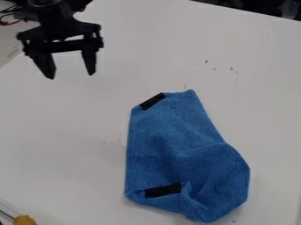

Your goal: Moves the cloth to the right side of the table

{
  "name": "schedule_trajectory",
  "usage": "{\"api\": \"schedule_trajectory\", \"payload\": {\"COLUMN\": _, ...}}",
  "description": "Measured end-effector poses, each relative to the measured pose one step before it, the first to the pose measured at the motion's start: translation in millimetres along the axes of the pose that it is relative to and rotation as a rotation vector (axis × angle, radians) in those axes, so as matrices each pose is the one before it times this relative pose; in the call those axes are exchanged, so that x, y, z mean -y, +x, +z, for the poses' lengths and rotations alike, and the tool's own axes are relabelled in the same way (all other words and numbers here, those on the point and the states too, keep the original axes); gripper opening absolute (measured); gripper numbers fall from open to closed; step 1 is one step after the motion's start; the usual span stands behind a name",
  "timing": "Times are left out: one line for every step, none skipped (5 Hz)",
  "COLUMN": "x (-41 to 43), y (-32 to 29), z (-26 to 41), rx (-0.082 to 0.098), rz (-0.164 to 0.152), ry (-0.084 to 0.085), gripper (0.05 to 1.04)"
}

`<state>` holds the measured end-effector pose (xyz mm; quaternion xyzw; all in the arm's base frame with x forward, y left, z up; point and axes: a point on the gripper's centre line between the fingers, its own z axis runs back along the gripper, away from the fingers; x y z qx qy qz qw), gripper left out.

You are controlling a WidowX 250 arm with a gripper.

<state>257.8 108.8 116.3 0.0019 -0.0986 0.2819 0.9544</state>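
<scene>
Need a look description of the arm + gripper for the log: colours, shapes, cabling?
Gripper: matte black, two straight fingers tapering to blunt points, under a wide black crossbar with knobby ends. The arm above is black too, with thin red and dark cables at its side.

arm [56, 15] cut off, yellow knob [24, 220] cropped

Cloth [176, 140] on table [70, 132], hand [71, 76] behind it, to the left
</scene>
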Motion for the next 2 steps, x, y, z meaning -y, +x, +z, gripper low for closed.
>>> {"api": "schedule_trajectory", "payload": {"x": -10.11, "y": 1.45, "z": 0.86, "rx": 0.0223, "rz": 0.0266, "ry": -0.0036, "gripper": 0.999}}
{"api": "schedule_trajectory", "payload": {"x": -3.19, "y": -1.34, "z": 3.40, "rx": -0.0012, "rz": 0.0103, "ry": 0.0125, "gripper": 0.999}}
